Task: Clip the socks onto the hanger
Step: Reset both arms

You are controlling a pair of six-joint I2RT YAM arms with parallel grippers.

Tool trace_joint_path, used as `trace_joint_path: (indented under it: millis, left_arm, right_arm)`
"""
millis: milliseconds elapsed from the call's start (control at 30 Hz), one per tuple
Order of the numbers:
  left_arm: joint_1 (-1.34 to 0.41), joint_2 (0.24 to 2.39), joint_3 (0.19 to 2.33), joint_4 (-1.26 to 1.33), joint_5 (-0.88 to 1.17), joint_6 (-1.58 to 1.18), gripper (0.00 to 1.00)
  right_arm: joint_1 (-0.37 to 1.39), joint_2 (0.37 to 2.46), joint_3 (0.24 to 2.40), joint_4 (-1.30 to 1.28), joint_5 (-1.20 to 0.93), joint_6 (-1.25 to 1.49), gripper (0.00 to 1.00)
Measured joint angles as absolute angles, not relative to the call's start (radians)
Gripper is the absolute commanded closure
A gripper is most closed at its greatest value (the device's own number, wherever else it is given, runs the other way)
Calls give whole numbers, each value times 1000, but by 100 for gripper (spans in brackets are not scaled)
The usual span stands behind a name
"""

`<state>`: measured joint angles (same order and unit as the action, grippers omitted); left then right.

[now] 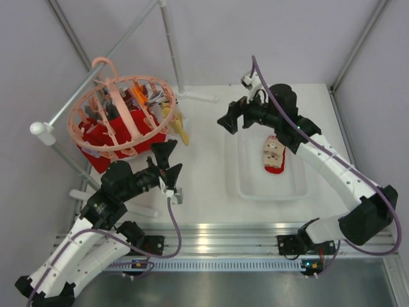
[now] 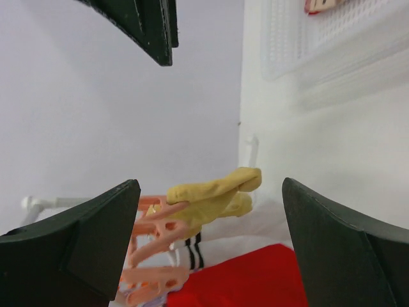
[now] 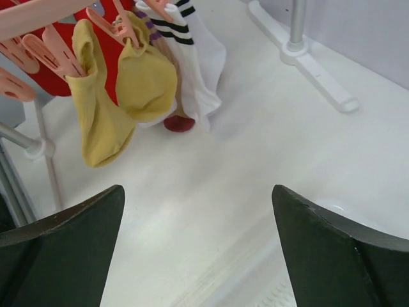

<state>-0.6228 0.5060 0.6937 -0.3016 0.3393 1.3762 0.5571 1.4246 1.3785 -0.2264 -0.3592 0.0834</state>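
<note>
The peach-pink hanger (image 1: pixel 128 115) hangs at the back left from the rail. Clipped to it are mustard yellow socks (image 1: pixel 182 128), a white sock with black stripes (image 3: pixel 192 57) and red fabric (image 1: pixel 102 152). A red-and-beige patterned sock (image 1: pixel 273 155) lies in the white tray (image 1: pixel 249 185). My left gripper (image 1: pixel 167 161) is open and empty, just in front of the hanger, facing the yellow sock (image 2: pixel 214 195). My right gripper (image 1: pixel 229 118) is open and empty above the tray's back left corner, facing the hanging yellow socks (image 3: pixel 102 121).
The grey metal rail (image 1: pixel 77 96) stands on white feet (image 1: pixel 198 94) at the back and front left; one foot shows in the right wrist view (image 3: pixel 319 70). Grey walls close in the table on three sides. An aluminium bar (image 1: pixel 223 236) runs along the near edge.
</note>
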Motion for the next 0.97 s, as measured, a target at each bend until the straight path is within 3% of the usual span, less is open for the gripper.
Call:
trace_joint_path:
  millis: [233, 433, 667, 967]
  left_arm:
    - [-661, 770, 899, -311, 415, 961, 2]
    - [-852, 1112, 1193, -359, 223, 643, 2]
    - [-878, 1430, 1447, -508, 99, 408, 2]
    - [-878, 1466, 1447, -552, 9, 281, 2]
  right_arm:
    - [439, 1154, 1215, -290, -336, 21, 0]
    - [284, 922, 1043, -346, -346, -28, 0]
    - [158, 770, 894, -411, -417, -78, 0]
    - [140, 693, 820, -476, -465, -128, 0]
